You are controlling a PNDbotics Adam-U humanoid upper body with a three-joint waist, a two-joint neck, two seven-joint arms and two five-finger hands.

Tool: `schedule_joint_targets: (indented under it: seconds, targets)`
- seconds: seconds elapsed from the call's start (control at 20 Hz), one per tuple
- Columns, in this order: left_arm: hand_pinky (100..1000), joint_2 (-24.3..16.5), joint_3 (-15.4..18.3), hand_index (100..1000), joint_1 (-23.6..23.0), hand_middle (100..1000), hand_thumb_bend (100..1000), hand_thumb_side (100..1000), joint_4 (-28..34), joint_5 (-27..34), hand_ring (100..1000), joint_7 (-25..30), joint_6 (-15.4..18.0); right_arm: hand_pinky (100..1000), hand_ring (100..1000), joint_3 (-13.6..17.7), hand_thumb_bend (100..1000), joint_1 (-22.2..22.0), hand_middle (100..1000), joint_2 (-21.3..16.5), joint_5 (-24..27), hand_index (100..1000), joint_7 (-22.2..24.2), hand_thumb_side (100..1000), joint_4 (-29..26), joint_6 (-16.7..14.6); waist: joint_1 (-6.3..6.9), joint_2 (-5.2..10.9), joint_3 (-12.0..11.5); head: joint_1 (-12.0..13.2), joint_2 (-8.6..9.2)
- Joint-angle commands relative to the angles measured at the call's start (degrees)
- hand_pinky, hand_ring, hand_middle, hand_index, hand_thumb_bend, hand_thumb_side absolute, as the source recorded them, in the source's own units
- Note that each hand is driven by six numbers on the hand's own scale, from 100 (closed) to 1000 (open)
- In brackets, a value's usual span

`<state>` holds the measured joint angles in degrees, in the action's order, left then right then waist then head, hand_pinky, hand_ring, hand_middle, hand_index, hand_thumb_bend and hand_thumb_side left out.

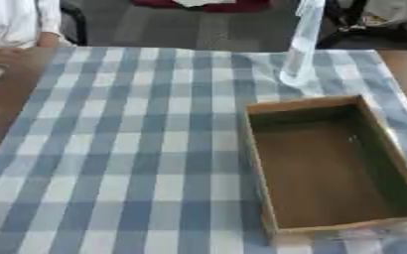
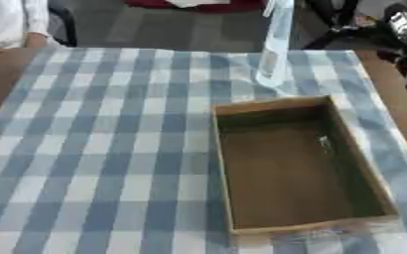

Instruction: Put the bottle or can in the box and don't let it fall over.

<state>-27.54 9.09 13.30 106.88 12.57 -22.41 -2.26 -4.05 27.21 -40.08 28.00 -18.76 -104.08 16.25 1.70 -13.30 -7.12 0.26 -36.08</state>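
A tall clear plastic bottle (image 1: 301, 47) stands upright on the checked cloth, just beyond the far edge of an open cardboard box (image 1: 304, 102). The box lies at the table's right side with its brown floor bare. My right hand (image 2: 404, 29) shows as a dark shape with pale marks at the upper right edge, to the right of the bottle and apart from it. My left hand is out of sight.
A blue and white checked cloth (image 1: 120, 149) covers the table, with bare wood (image 1: 7, 99) along the left side. A person in white sits at the far left corner, a hand (image 1: 5, 57) resting on the table edge. Chairs and dark gear stand beyond the far edge.
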Motion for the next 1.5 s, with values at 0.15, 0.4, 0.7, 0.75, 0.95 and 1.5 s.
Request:
schedule_joint_targets:
  seconds: [0.15, 0.4, 0.7, 0.75, 0.95, 1.5]
  targets:
    - [1000, -1.3, 0.7, 829, 0.3, 795, 506, 520, 0.2, 0.2, 834, 0.4, 0.2, 922, 897, -1.0, 233, 3.8, 866, -0.7, -1.1, 887, 2.8, 616, 2.6, 2.3, 0.12, 1.66, 0.1, -0.4, -0.37]
    - [1000, -1.5, 0.5, 828, 0.5, 795, 506, 519, -0.2, 0.4, 834, 0.8, 0.2, 932, 936, -3.6, 301, 10.8, 901, 1.3, -3.4, 907, 5.9, 619, 12.5, 4.3, 0.14, 2.54, 0.3, -0.9, -1.02]
    - [1000, -1.7, 0.3, 828, 0.8, 795, 505, 516, -0.6, 0.6, 835, 1.2, 0.3, 933, 941, -6.3, 369, 19.0, 903, 5.3, -7.8, 918, 9.2, 605, 25.3, 2.5, 0.23, 3.36, 0.4, -1.4, -1.38]
    - [1000, -1.7, 0.2, 828, 0.8, 795, 505, 516, -0.7, 0.6, 835, 1.3, 0.3, 933, 940, -6.6, 373, 20.2, 904, 6.1, -8.4, 919, 9.7, 606, 27.3, 2.3, 0.24, 3.45, 0.4, -1.5, -1.38]
    - [1000, -1.7, 0.1, 828, 1.0, 795, 506, 515, -0.8, 0.7, 835, 1.6, 0.3, 932, 938, -7.1, 412, 23.9, 906, 9.1, -11.3, 926, 11.7, 604, 34.4, 1.2, 0.27, 3.66, 0.2, -1.9, -1.17]
    - [1000, -1.9, 0.1, 828, 1.2, 796, 505, 516, -1.0, 0.8, 836, 2.0, 0.5, 933, 940, -5.9, 496, 27.9, 911, 11.8, -15.7, 945, 14.1, 575, 42.4, -1.5, 0.54, 3.61, -0.2, -2.6, 0.10]
